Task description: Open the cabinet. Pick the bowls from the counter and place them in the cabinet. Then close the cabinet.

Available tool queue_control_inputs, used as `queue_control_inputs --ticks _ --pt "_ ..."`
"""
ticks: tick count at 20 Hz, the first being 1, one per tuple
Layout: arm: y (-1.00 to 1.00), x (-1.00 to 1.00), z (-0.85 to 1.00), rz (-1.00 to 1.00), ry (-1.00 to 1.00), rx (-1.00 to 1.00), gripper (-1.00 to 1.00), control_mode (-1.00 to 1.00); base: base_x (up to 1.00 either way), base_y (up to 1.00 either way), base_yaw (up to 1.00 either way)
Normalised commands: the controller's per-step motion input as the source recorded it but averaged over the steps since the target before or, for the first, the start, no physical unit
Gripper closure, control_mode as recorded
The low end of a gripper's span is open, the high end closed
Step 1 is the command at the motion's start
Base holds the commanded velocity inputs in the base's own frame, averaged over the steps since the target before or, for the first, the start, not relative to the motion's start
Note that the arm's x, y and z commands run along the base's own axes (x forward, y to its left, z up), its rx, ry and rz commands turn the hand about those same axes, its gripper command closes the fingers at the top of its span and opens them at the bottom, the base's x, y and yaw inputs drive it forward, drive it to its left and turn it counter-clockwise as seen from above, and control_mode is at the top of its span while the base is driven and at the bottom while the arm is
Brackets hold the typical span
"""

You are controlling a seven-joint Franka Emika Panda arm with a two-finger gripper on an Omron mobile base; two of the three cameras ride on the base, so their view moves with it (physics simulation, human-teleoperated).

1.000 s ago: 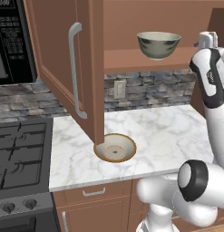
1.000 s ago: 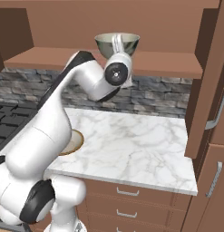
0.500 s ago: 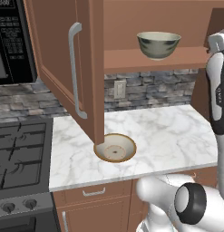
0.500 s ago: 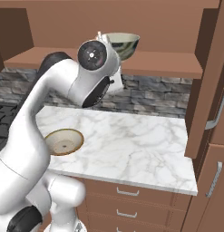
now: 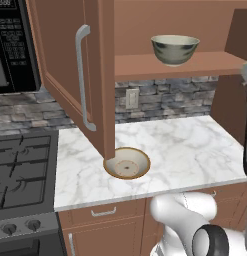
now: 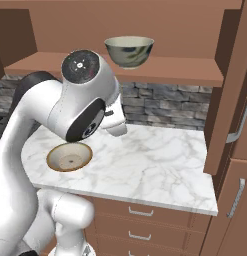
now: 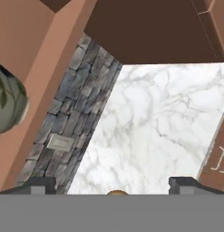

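Observation:
The cabinet (image 5: 90, 75) stands open, its left door swung out over the counter (image 5: 190, 145). On its wooden shelf sits the grey-green bowl (image 5: 175, 49), upright; it also shows in the right base view (image 6: 129, 50) and at the left edge of the hand view (image 7: 9, 104). The cream bowl (image 5: 127, 163) with the tan rim rests on the counter below the door's edge (image 6: 70, 156). My gripper (image 7: 112, 186) is open and empty, its fingertips (image 7: 41, 183) wide apart, looking down over the counter (image 7: 163, 131) away from the shelf.
A black microwave (image 5: 12, 45) hangs at the left above the gas stove (image 5: 22, 170). The stone backsplash holds an outlet (image 5: 130, 98). The cabinet's right door (image 6: 235, 90) stands open at the counter's right end. Drawers (image 6: 140, 220) run below.
The arm has swung back from the shelf and down toward the counter. The grey-green bowl stays on the shelf and the cream bowl has not moved.

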Motion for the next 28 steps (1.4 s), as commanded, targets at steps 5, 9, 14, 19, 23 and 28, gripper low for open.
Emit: queue_control_inputs --ticks 5,9,14,19,23,28 --pt "0.18 -0.63 -0.28 0.09 0.04 0.05 -1.00 -1.00 0.00 0.00 0.00" --pt "0.29 -0.48 -0.31 0.11 0.00 0.06 -1.00 -1.00 0.00 0.00 0.00" --pt "0.36 -0.25 -0.37 0.11 0.00 0.04 -1.00 -1.00 0.00 0.00 0.00" --pt "0.51 0.00 -0.40 0.10 0.02 0.00 -1.00 -1.00 0.00 0.00 0.00" --pt "0.43 0.03 -0.35 0.13 0.05 0.00 -1.00 -1.00 0.00 0.00 0.00" --pt "0.21 0.06 -0.38 0.15 0.03 0.00 -1.00 -1.00 0.00 0.00 0.00"
